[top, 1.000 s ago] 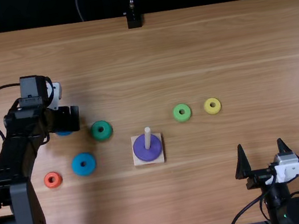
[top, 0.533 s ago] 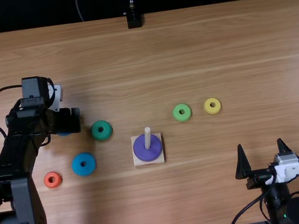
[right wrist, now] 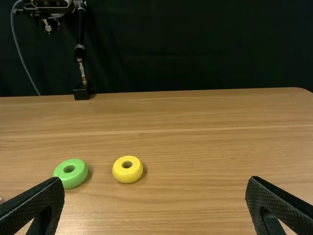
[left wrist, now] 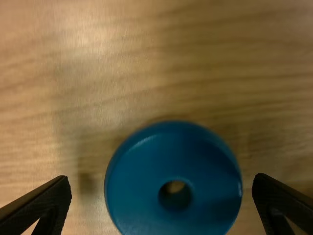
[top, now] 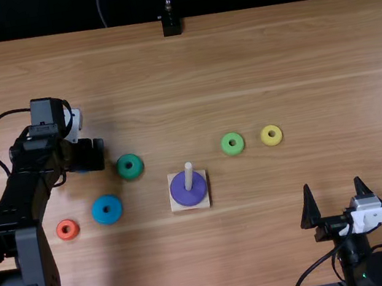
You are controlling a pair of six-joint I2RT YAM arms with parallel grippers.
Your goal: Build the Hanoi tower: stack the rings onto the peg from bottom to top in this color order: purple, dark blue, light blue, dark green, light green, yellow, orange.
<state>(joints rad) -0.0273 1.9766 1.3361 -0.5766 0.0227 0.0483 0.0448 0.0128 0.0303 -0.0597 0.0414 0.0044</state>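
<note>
Progress: one of seven. Purple ring (top: 180,193) sat on the peg (top: 189,176). Dark blue ring (left wrist: 171,152), judged next, lay on the table (top: 197,260) beneath the left claw (left wrist: 163,181), spread and empty. Also unstacked: light blue (top: 108,218), dark green (top: 131,175), light green (top: 234,151), yellow (top: 272,143), orange (top: 68,236). Right claw (right wrist: 155,180) was likewise spread.

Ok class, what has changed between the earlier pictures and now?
The left pincer edged slightly lower in the top view, hiding more of the dark blue ring; it grips nothing now. The right pincer, peg, purple ring and yellow ring stayed put.

Pale glare and soft shadows lie across the bright table (top: 323,53).
</note>
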